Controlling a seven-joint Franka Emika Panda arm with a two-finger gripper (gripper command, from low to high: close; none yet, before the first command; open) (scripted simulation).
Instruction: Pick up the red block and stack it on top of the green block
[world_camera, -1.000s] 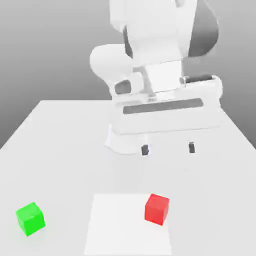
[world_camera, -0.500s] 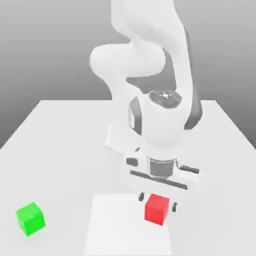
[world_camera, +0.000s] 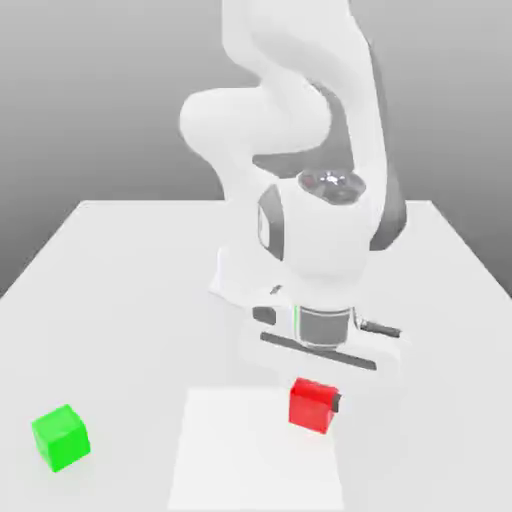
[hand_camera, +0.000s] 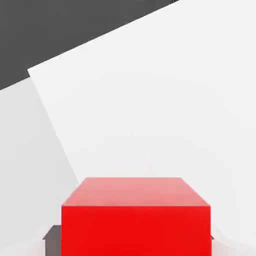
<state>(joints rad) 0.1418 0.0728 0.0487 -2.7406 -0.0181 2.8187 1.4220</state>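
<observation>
Jaws just clamped from wide open onto the red block (world_camera: 311, 404) at lower centre, gripper (world_camera: 313, 402) gripping it; lift just begun, carry toward the lower-left green block (world_camera: 61, 437) seemingly next.

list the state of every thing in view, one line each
small bright red cube: just above the table's paler square patch, gripped between the fingers
small bright green cube: resting on the table, untouched, nothing stacked on it, toward the exterior view's left
two-finger gripper: lowered over the red cube, shut on it

Simulated tabletop (world_camera: 130, 290) (plain grey backdrop), render
</observation>
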